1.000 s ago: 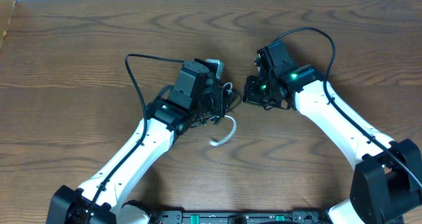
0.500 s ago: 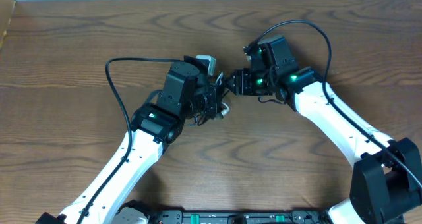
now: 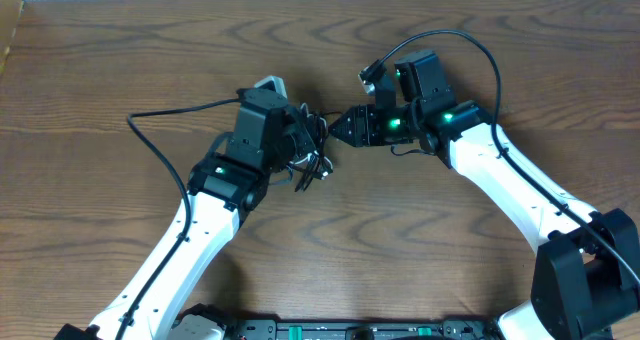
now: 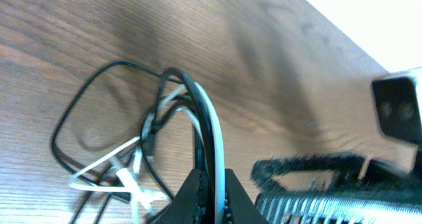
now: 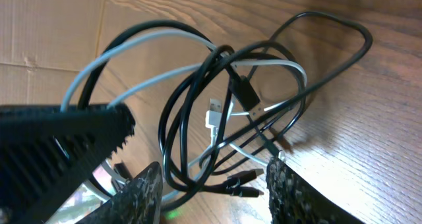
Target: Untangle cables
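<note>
Two cables point(image 3: 316, 164), knotted into one bundle, sit right at the left end effector point(image 4: 212, 178), near the middle of the wooden surface point(image 3: 120, 60). The white cable point(image 4: 210, 141) arcs up and over and runs straight down into the left end effector, with a black strand pressed alongside it. That end effector is clamped tight on both strands, with no gap between its tips.

From the right wrist we get the best look at the knot. The black cable point(image 5: 245, 94) winds in several loops through the white one, and its dark plug lies across the centre of the tangle. A white plug hangs just below it, and more small plugs dangle at the bottom of the bundle. Two white strands lead off to the ridged finger point(image 5: 66, 138) of the left end effector at the edge of that view.

Loops spread out below the left end effector and throw shadows on the wood. Whether the lowest ones touch the surface, I cannot tell.

Facing the left end effector from just beside it is the right end effector point(image 5: 214, 174). Its jaws stand wide apart, the hanging loops sit in front of the gap, and nothing is pinched. Beyond the left end effector in that same view there is brown cardboard point(image 5: 46, 33).
</note>
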